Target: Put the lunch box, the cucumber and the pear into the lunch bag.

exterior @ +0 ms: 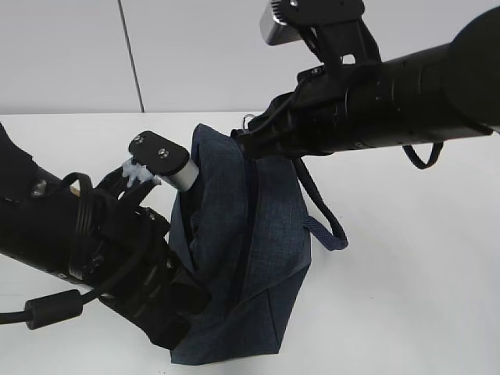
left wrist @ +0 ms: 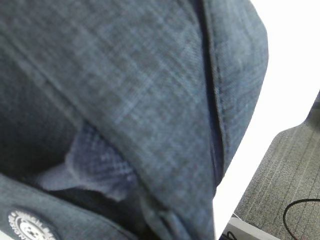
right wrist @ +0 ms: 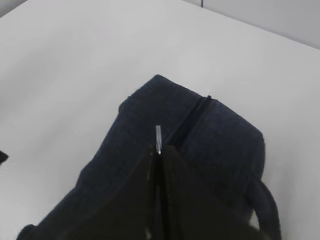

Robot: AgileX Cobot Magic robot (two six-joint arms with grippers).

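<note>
Nearest, my left pincer (exterior: 168,301) clamps the lunch bag (exterior: 258,234) wall steady; my right pincer (right wrist: 159,150) pinches its metal ring pull (right wrist: 158,138).

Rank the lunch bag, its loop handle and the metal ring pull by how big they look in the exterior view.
1. lunch bag: by far the largest.
2. loop handle: a thin strap hanging at the bag's right side.
3. ring pull: tiny and partly hidden at the bag's top, so only its visible part is ranked.
</note>
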